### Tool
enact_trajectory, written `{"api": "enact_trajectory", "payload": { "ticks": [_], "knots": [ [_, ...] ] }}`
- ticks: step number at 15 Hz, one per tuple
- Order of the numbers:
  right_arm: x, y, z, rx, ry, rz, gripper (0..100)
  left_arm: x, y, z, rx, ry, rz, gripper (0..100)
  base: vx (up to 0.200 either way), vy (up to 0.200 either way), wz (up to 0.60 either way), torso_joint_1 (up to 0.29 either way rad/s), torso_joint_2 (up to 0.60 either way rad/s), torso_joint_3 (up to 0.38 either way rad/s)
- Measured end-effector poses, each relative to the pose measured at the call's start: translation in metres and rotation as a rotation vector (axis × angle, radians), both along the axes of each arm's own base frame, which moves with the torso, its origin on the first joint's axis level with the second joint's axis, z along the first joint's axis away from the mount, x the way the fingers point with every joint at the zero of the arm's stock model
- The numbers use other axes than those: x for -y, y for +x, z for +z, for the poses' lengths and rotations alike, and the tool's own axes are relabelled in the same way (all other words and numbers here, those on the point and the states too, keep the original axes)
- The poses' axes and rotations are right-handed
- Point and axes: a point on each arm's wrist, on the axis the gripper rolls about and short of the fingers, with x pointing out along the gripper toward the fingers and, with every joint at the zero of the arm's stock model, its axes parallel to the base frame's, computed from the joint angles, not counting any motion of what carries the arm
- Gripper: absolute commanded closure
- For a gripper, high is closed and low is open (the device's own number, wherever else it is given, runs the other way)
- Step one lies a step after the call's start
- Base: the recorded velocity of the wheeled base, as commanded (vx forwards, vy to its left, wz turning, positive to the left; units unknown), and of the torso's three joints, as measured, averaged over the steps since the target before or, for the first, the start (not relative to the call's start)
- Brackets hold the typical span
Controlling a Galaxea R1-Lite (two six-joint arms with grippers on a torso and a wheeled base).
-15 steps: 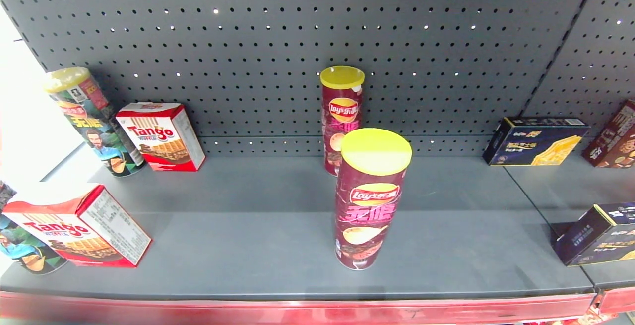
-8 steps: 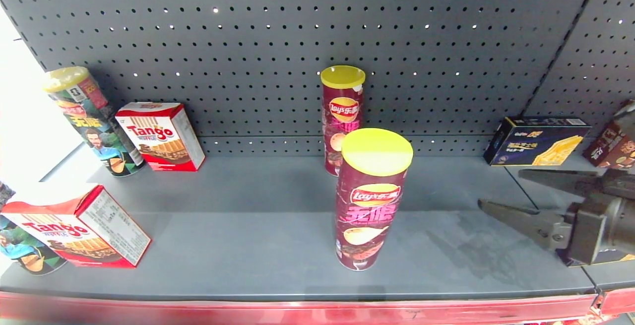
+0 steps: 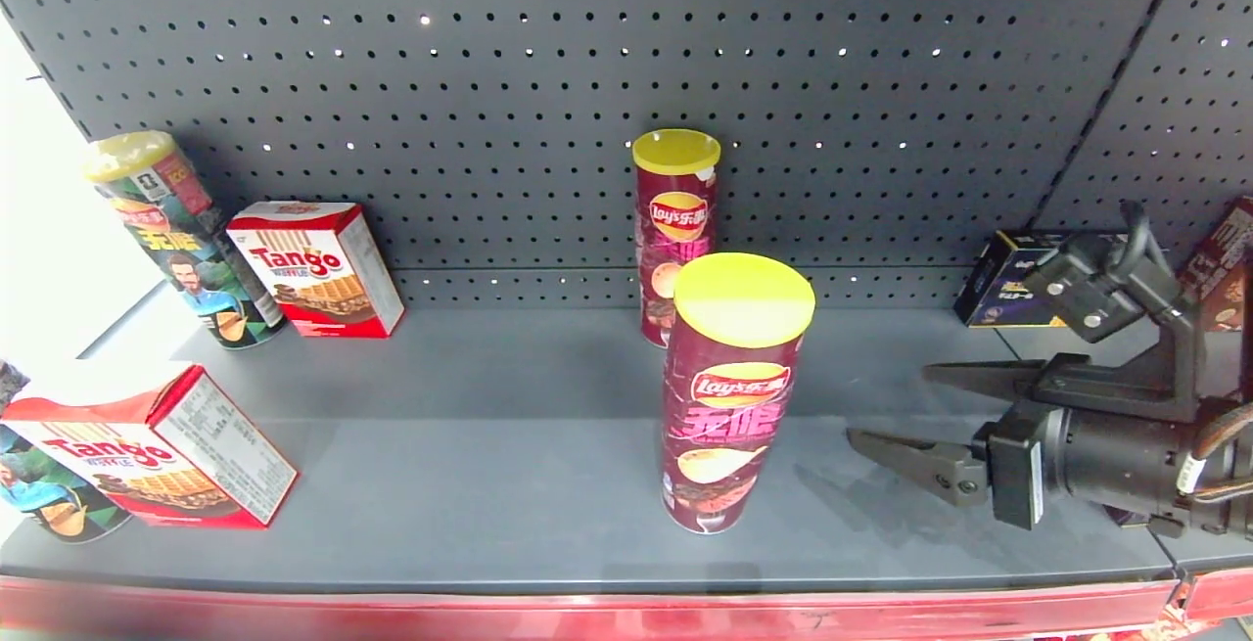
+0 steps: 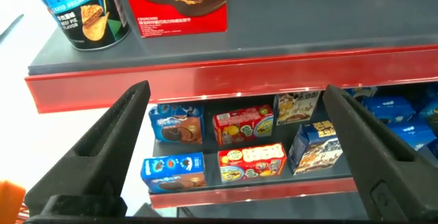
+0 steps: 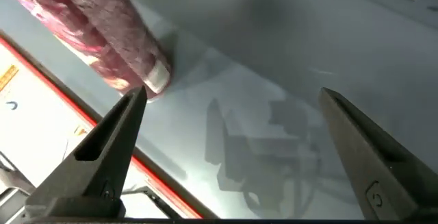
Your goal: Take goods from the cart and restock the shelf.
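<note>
The right gripper has come in from 3 o'clock; a second ago that side of the shelf was bare, half a second ago only the finger ends showed at the edge, and now it has pushed further in, low over the board, aimed at the front can. Its jaws stand wide apart and hold nothing; in its own wrist view the can lies off one fingertip, near but not yet touching.

The front can stands upright in the middle of the shelf, close to the red front edge; the rear can is just behind it at 11 o'clock, against the pegboard. Neither has moved.

The left gripper hangs below the shelf front, fingers spread wide and empty, facing the boxes on the lower tier.

With no goods in either gripper, I'd say nothing is being placed just now; the right arm looks set to grasp or straighten the front can, and a clumsy approach could tip so tall a can.
</note>
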Motion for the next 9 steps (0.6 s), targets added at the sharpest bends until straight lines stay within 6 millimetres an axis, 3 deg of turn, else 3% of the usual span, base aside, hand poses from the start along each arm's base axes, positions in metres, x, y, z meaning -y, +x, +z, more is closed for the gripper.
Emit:
{"api": "enact_trajectory", "payload": {
  "ticks": [9],
  "knots": [
    [-0.024, 0.013, -0.011, -0.029, -0.051, 0.056, 0, 0.000, 0.000, 0.000, -0.002, -0.004, 0.000, 0, 0.000, 0.000, 0.00, 0.000, 0.00, 0.000]
  ]
}}
